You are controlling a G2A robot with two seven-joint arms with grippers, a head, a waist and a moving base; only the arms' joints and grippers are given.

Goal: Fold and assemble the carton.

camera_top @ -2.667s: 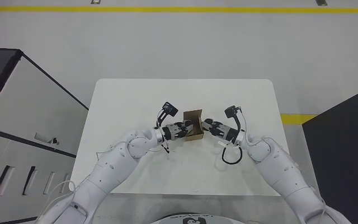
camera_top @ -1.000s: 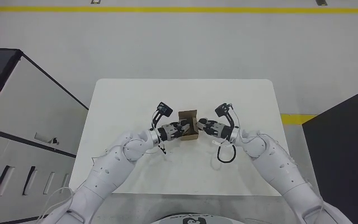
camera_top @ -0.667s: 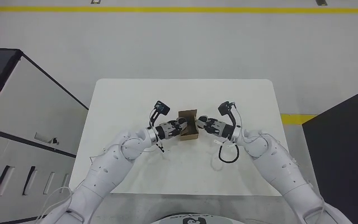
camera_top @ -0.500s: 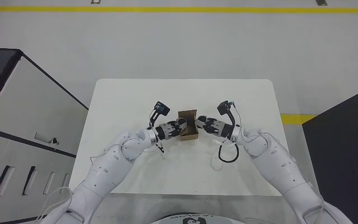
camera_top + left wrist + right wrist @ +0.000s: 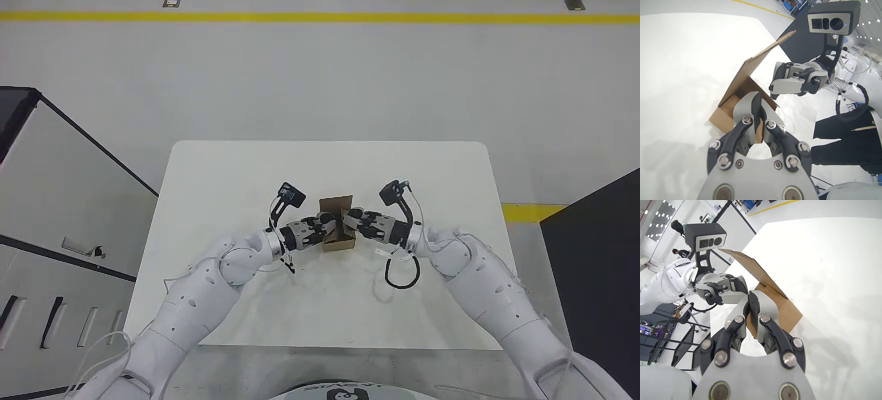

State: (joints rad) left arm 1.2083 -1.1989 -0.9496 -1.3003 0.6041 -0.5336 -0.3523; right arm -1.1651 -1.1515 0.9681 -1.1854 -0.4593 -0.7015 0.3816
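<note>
A white table [image 5: 200,180] stood on a grey floor [image 5: 320,80]. A yellow line [image 5: 300,17] ran well beyond its far edge; a dark panel [image 5: 600,270] stood off its right edge.

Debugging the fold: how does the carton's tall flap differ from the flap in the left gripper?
The tall flap stands high and free, no gripper shut on it; the side flap sits low, pinched in the left gripper. Both are brown cardboard of one carton.
</note>
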